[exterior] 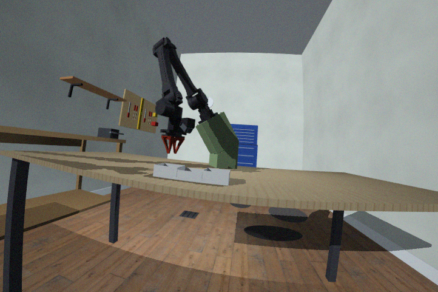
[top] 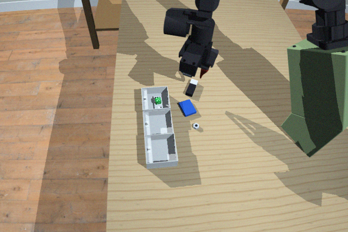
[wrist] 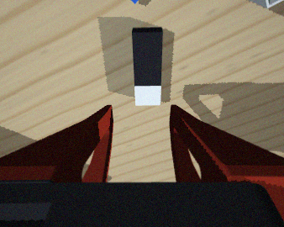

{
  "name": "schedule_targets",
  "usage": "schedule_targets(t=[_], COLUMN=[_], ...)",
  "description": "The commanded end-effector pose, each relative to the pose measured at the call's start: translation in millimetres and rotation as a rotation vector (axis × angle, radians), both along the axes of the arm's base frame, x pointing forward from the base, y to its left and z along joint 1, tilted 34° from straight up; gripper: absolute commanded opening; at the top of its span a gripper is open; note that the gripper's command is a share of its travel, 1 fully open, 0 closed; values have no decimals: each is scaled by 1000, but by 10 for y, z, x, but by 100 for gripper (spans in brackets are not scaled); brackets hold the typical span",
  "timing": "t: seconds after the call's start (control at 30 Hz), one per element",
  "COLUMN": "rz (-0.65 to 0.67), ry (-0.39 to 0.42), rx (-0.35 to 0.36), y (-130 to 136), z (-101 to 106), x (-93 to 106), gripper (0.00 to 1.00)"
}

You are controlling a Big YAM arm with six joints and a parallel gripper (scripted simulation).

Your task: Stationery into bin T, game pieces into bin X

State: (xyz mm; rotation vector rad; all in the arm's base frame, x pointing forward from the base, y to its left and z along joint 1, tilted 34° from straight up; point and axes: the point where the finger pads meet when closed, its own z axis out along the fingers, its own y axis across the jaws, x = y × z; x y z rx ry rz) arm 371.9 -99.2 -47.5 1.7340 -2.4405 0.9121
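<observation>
My gripper (exterior: 171, 152) (wrist: 141, 113) is open, its red fingers apart with nothing between them. It hangs above the table beside the white end of a black-and-white eraser (top: 191, 88) (wrist: 148, 59). The eraser lies lengthwise away from the fingers in the wrist view. A green die (top: 157, 100) and a pale domino lie in the far bin, marked X (top: 144, 94) (exterior: 165, 171). The middle bin (top: 146, 128) and near bin (top: 162, 164) look empty; their labels are unreadable now. A flat blue block (top: 187, 107) lies right of the bins.
A small white hex nut (top: 196, 126) with a dark hole lies nearer than the blue block. The three bins stand joined in a row near the table's left edge. The green arm pedestal (top: 298, 83) (exterior: 222, 139) stands at the right in the top view.
</observation>
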Motion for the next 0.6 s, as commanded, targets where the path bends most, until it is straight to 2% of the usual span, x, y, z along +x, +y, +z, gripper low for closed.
schedule_targets(t=[0.0,0.17,0.57], rz=[37,31,34], ry=[-49,-31,-16], rx=[-12,-12,-8], y=[-14,-41,0], z=[181,138,86], x=[193,86,73], gripper=[37,37,37])
